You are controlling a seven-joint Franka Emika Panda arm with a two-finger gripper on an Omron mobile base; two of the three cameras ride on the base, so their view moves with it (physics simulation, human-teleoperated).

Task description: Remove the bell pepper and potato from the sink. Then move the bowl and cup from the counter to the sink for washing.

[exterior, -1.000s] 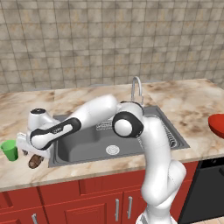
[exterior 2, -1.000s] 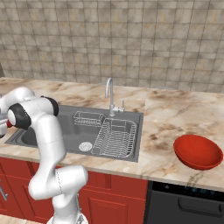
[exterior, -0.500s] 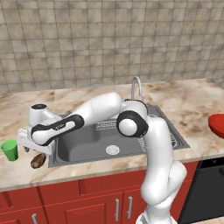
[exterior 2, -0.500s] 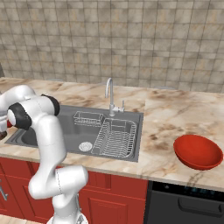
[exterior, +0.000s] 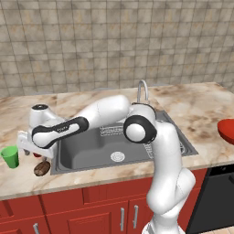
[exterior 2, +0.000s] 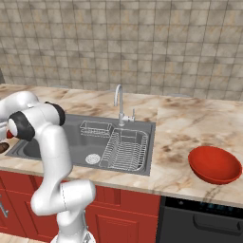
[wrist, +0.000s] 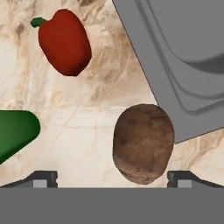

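While your gripper [wrist: 112, 178] stands wide and empty at the bottom, you see the potato [wrist: 143, 143] centre-low, the bell pepper [wrist: 64, 42] upper left, the cup [wrist: 15, 132] left, the sink [wrist: 183, 65] upper right.

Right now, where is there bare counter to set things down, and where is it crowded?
Crowded: the counter left of the sink, where the cup, bell pepper and potato cluster under the open pincer. Free: the marble between the sink's right rim and the bowl, and the strip behind the faucet along the tiled wall.
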